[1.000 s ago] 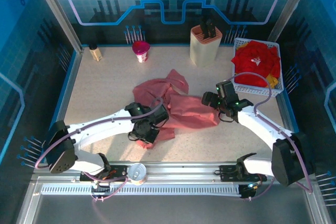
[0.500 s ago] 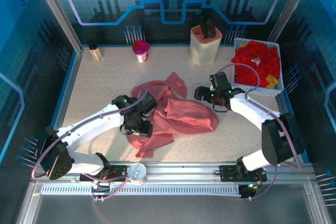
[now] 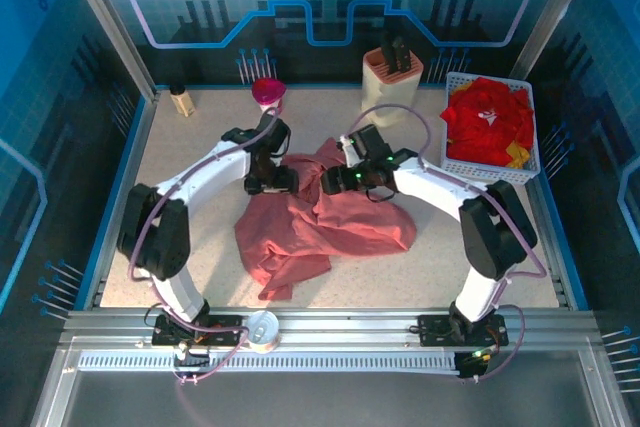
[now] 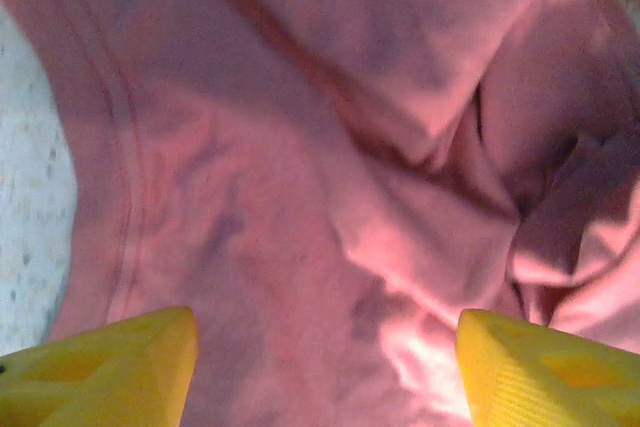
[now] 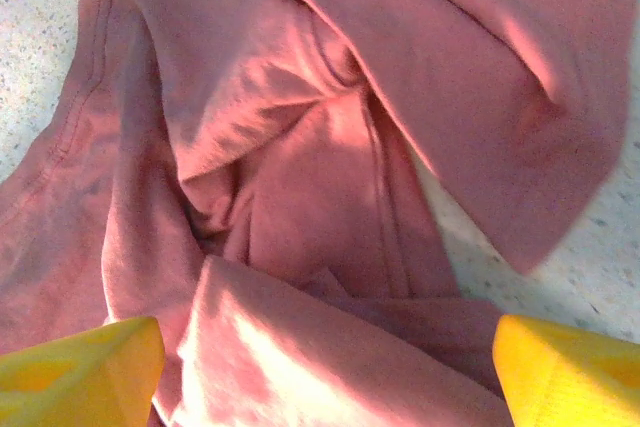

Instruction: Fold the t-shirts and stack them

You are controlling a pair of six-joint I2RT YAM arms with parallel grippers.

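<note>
A dusty salmon-pink t-shirt point(image 3: 330, 222) lies crumpled in the middle of the table. My left gripper point(image 3: 272, 181) hovers over its far left part, and its yellow fingertips point(image 4: 100, 372) stand wide apart over the pink cloth point(image 4: 300, 197), holding nothing. My right gripper point(image 3: 336, 183) is over the shirt's far middle folds point(image 5: 300, 177), open, with its yellow fingertips point(image 5: 570, 372) spread just above the cloth. Bright red t-shirts point(image 3: 485, 119) with a bit of yellow point(image 3: 516, 155) are piled in the basket at the back right.
The white mesh basket point(image 3: 534, 152) sits at the table's back right. A beige knife block point(image 3: 392, 87), a pink cup point(image 3: 268, 93) and a small bottle point(image 3: 181, 100) line the back edge. A can point(image 3: 262, 330) rests on the front rail.
The left arm swung from the shirt's near side to its far side. The left gripper opened and let go of the cloth, which now lies spread toward the near left.
</note>
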